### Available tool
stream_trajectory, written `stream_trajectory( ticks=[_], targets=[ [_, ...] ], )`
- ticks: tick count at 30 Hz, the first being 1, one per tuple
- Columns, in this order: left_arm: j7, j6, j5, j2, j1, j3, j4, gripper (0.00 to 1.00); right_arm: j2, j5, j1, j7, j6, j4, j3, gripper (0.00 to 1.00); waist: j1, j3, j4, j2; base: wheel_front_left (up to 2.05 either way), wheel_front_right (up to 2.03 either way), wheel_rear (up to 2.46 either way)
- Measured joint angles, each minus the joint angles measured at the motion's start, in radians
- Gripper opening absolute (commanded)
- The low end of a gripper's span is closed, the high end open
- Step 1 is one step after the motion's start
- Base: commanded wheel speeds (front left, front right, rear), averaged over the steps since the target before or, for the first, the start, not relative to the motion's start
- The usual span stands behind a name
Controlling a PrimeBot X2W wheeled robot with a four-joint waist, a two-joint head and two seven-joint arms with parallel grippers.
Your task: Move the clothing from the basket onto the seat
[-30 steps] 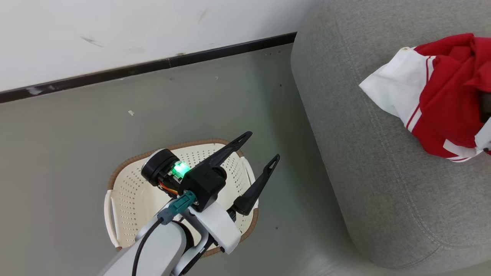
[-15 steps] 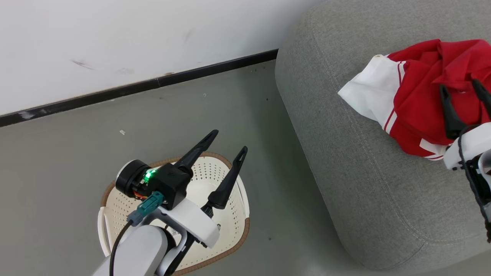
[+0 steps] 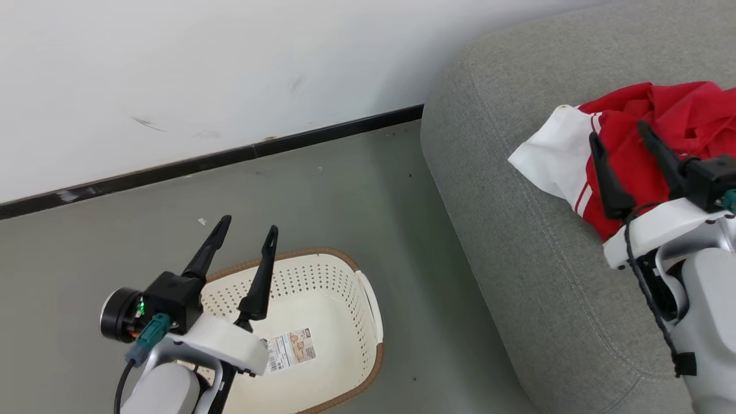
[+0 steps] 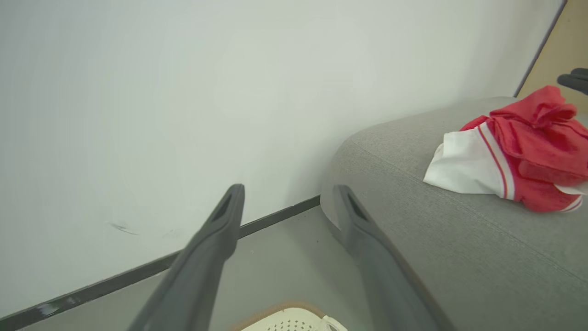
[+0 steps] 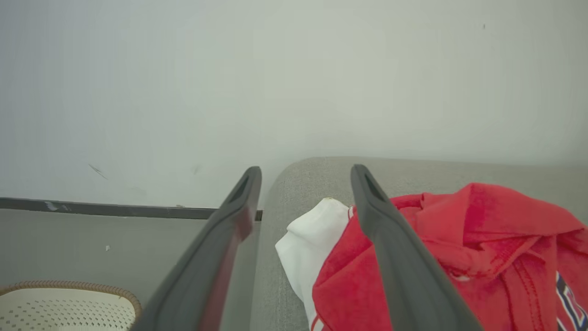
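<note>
- Looking down from the head view, we take the seat (image 3: 517,259) as our landmark: a grey upholstered sofa with a rounded end and stitched seams.
- We see the clothing (image 3: 635,164) lying in a crumpled heap on top of the seat, near its rounded end. It is red, with a white panel and thin stripes on the side towards that end.
- In the right wrist view, dark print with a white outline shows on the red cloth at the lower right corner; we cannot read it.
- Our right end effector (image 3: 616,130) is over the seat, directly above the heap, with its two dark fingers spread apart. We cannot tell whether its fingers touch the cloth.
- We find the basket (image 3: 322,287) on the floor (image 3: 345,190) beside the seat's rounded end, apart from the seat. It is cream and perforated, with a brown woven-look rim and a white handle on the side nearest the seat.
- A printed label (image 3: 290,347) lies flat on the basket's bottom.
- Our left end effector (image 3: 248,224) is well apart from the seat, above the basket edge farthest from the seat. Its fingers are spread apart and free.
- Beyond the seat's end, a white wall (image 3: 172,69) meets the floor along a dark baseboard (image 3: 230,155) that runs up to the seat.
</note>
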Motion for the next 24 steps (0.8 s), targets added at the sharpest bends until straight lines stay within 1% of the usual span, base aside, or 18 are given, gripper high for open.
stream_trajectory(
  ticks=[7,11,18,24],
  targets=[
    [-0.034,0.06,-0.005,0.012,0.068,0.071,0.038,1.0,0.087,-0.022,0.037,0.0,0.0,-0.044,0.051,1.0,0.0,-0.03,0.034,0.0,0.0,0.0,0.0],
    [-0.048,0.088,-0.007,0.017,0.103,0.111,0.044,1.0,0.119,-0.036,0.056,0.0,0.0,-0.072,0.073,1.0,0.0,-0.047,0.057,0.0,0.0,0.0,0.0],
    [-0.058,0.128,-0.023,0.021,0.152,0.171,0.047,1.0,0.135,-0.081,0.11,0.0,0.0,-0.097,0.069,1.0,0.0,-0.08,0.097,0.0,0.0,0.0,0.0],
    [-0.058,0.14,-0.024,0.029,0.187,0.183,0.057,1.0,0.145,-0.088,0.164,0.0,0.0,-0.12,0.069,1.0,0.0,-0.111,0.129,0.0,0.0,0.0,0.0]
  ],
)
